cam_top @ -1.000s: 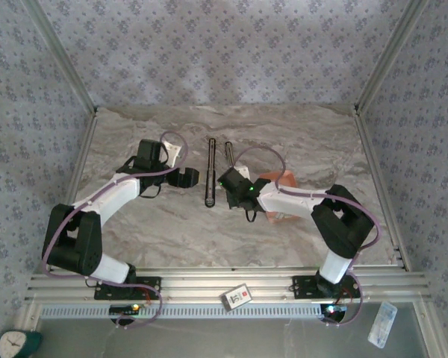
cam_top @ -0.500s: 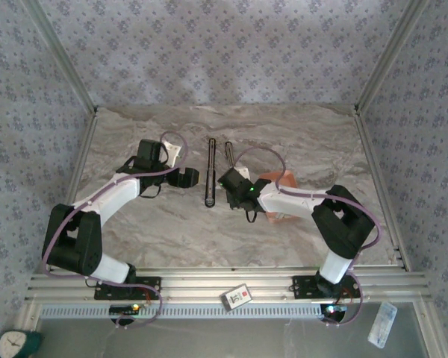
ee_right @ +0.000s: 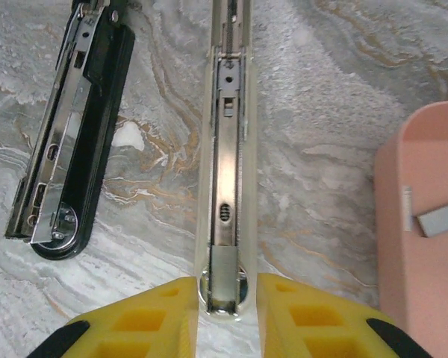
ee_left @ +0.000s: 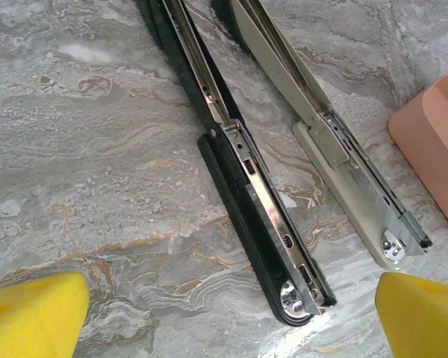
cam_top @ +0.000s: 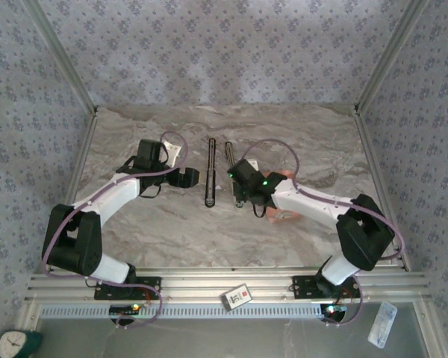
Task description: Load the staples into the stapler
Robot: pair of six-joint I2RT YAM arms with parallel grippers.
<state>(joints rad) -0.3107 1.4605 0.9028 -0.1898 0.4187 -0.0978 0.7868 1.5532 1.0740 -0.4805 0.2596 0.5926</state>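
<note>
The right gripper (ee_right: 225,313) has its jaws parted only a little and grasps nothing. Its yellow fingers (ee_right: 153,317) flank the near end of the cream stapler's arm (ee_right: 225,149); whether they touch it I cannot tell. The left gripper (cam_top: 193,177) is spread wide and empty, hovering just left of the staplers, its pads (ee_left: 30,317) well clear of both.

Two staplers lie opened flat in the middle of the marble worktop (ee_right: 321,112), between the two grippers. The black one (ee_right: 71,142) sits just beside the cream one, whose metal channel faces up. To the right stands a pink box (ee_right: 418,246), partly hidden under the right arm in the top view, with two strips of staples (ee_right: 440,220) inside.

Count: two staplers, one box, two visible staple strips.
</note>
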